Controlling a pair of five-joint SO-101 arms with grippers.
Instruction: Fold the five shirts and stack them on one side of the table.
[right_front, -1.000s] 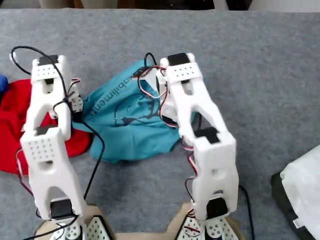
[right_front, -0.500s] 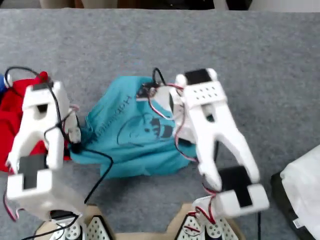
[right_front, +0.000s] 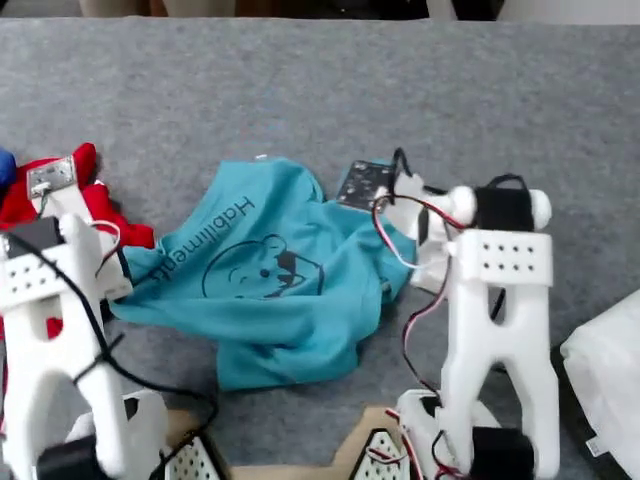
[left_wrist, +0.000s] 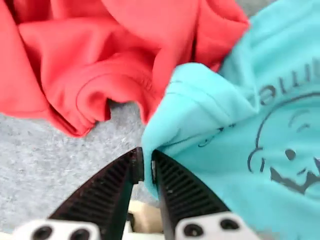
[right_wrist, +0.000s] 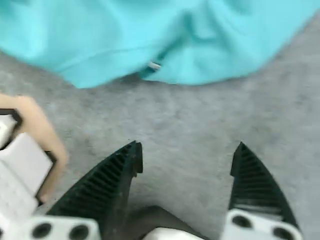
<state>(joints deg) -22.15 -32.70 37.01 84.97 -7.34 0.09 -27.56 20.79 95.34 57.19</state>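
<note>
A teal shirt (right_front: 270, 270) with a bear print lies crumpled in the middle of the grey table. A red shirt (right_front: 110, 222) lies bunched at its left, touching it. My left gripper (left_wrist: 147, 162) is shut on a folded edge of the teal shirt (left_wrist: 235, 115), right beside the red shirt (left_wrist: 100, 55). The left arm (right_front: 50, 300) stands over the teal shirt's left corner. My right gripper (right_wrist: 187, 152) is open over bare table, a little short of the teal shirt's edge (right_wrist: 165, 45), with nothing between its fingers. The right arm (right_front: 500, 270) stands at the shirt's right side.
A white bundle (right_front: 608, 365) on a dark object (right_front: 560, 385) sits at the right edge. A bit of blue cloth (right_front: 5, 168) shows at the far left. The arms' tan base (right_front: 350, 465) is at the front edge. Bare grey table lies behind and to the right.
Both arms have swung apart, and the left one has drawn back toward the front edge. The teal shirt has been pulled wider and nearer, with its bear print still showing.
</note>
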